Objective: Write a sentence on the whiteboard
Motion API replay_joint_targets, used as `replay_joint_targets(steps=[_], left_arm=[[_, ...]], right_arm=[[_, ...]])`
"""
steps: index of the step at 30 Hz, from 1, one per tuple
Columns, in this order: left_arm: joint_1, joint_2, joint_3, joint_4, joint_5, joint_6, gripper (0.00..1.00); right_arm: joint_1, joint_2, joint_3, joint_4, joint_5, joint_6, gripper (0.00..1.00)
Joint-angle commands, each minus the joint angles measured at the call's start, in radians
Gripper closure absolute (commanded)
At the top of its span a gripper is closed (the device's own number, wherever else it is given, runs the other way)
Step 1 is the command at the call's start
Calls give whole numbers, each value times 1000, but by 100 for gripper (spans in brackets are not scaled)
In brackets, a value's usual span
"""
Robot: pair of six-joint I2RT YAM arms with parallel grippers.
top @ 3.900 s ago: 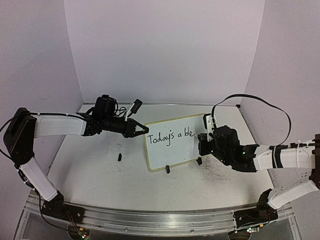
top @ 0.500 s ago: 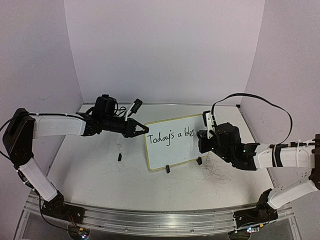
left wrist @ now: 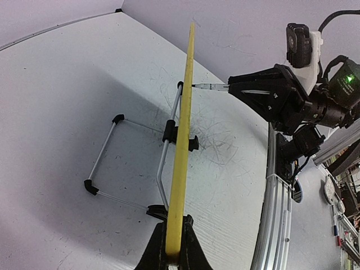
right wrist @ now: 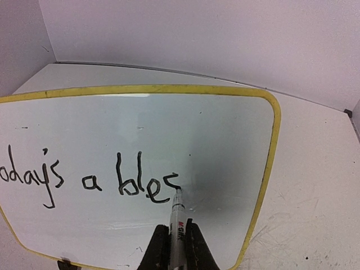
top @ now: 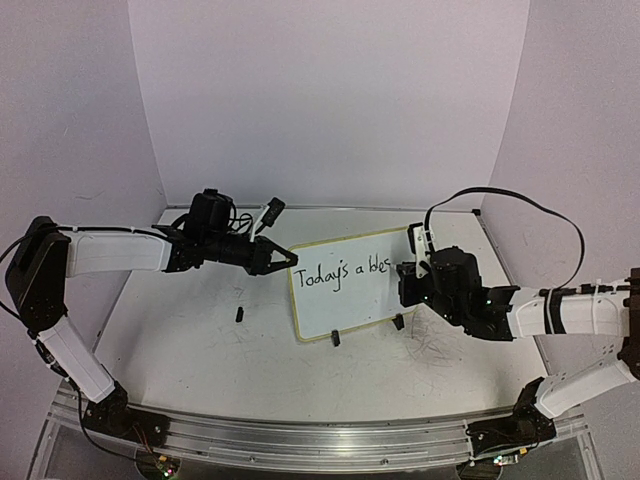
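extends black handwritten sentence (right wrist: 93,183) from "ble" to "bles" on small yellow-rimmed white whiteboard (top: 350,300), upright on worktop (top: 200,340). clamps its edge with left fingers (left wrist: 153,256); grips white marker pen (right wrist: 178,222) in right fingers (right wrist: 159,250). leaves "sing." unwritten.

Small white whiteboard (top: 345,305), pale-yellow rim, rounded corners, standing near upright on black clip feet, middle of the tabletop (top: 200,345), right end farther back. Along its upper half, black handwritten sentence (top: 345,272), one line, unfinished: "Today's a bles".
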Motion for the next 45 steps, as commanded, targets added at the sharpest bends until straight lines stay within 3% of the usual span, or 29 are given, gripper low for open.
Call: replay_joint_targets(steps=[1,22,33,45], left_arm=[[-1,-51,12,36,-47,45,100],[-1,-50,12,35,-47,45,100],[0,-51,12,35,-49,47,100],[0,-52,12,34,-48,46,100]], right_arm=[[-4,12,14,-9,37,18,100],[-4,7,14,-1,-61,18,100],[-5,-89,-31,1,41,32,100],[-19,-52,10,23,49,20,100]])
